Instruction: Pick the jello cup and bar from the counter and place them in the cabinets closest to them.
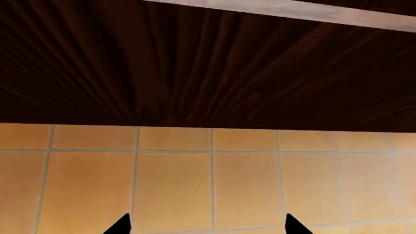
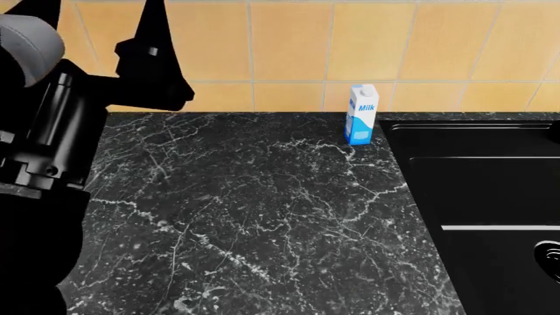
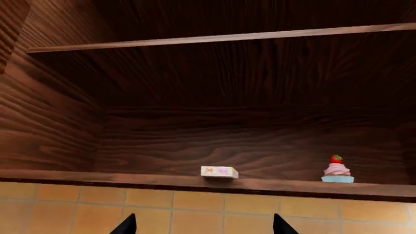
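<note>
Black right gripper (image 3: 203, 224) fingertips stand spread and empty below the brown wooden cabinet shelf (image 3: 130, 178), where the small pink speckled bar (image 3: 219, 171) lies near the edge; a careless withdrawal could knock it off. Left gripper (image 1: 206, 225) likewise gapes empty; jello cup unseen.

An open wooden cabinet (image 3: 195, 97) fills the view above a band of orange tiles (image 3: 195, 214). On its bottom shelf lies the bar (image 3: 219, 171), near the front edge. Well apart from the bar, along the same shelf, stands a pink cupcake (image 3: 337, 169) topped with a strawberry. Two dark fingertips (image 3: 126, 225) of the right gripper (image 3: 204, 226), spread apart with nothing between them, show below the shelf.
</note>
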{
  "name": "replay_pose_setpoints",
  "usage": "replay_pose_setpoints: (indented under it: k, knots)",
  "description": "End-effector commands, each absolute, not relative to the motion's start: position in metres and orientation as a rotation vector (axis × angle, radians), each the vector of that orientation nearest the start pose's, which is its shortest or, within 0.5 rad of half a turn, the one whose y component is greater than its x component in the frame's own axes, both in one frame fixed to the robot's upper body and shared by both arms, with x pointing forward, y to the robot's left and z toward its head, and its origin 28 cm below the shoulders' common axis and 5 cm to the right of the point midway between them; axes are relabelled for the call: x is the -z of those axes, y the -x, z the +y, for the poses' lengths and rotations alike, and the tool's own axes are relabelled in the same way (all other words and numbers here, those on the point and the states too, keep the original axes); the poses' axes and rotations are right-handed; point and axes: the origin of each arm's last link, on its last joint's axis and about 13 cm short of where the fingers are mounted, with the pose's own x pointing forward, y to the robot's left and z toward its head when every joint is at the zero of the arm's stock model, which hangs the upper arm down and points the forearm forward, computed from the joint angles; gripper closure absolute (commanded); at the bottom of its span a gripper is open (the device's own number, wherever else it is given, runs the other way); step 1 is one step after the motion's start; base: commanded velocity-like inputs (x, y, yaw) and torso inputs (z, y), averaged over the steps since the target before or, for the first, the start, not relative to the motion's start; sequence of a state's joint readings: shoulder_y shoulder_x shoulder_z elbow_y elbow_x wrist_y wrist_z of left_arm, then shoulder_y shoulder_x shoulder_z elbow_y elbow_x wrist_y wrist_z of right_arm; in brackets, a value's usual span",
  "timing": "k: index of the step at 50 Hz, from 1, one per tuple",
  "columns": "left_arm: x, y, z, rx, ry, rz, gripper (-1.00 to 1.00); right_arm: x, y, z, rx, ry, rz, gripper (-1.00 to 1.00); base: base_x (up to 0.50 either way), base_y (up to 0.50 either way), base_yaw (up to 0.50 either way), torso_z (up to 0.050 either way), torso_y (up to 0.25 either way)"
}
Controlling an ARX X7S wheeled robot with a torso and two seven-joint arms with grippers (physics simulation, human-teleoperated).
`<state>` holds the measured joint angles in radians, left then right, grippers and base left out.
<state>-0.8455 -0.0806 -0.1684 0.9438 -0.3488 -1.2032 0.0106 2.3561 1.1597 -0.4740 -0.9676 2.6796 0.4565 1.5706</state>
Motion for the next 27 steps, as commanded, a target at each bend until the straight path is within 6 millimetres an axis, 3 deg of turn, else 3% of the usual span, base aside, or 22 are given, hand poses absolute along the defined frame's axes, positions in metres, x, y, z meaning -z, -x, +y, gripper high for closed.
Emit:
replay_pose_setpoints:
  k: [1,27]
  knots:
    - [-0.289,-0.202,0.222,0.159,0.039,-0.642,-1.00,-0.374,0.000,-0.123,-0.184,-0.031,-0.726,-1.00,0.00,0.00,0.00,0.000,0.000]
    - [-0.289,-0.176,0.222,0.136,0.041,-0.733,-1.00,-0.381,0.000,-0.118,-0.243,-0.059,-0.835,-1.00,0.00,0.00,0.00,0.000,0.000]
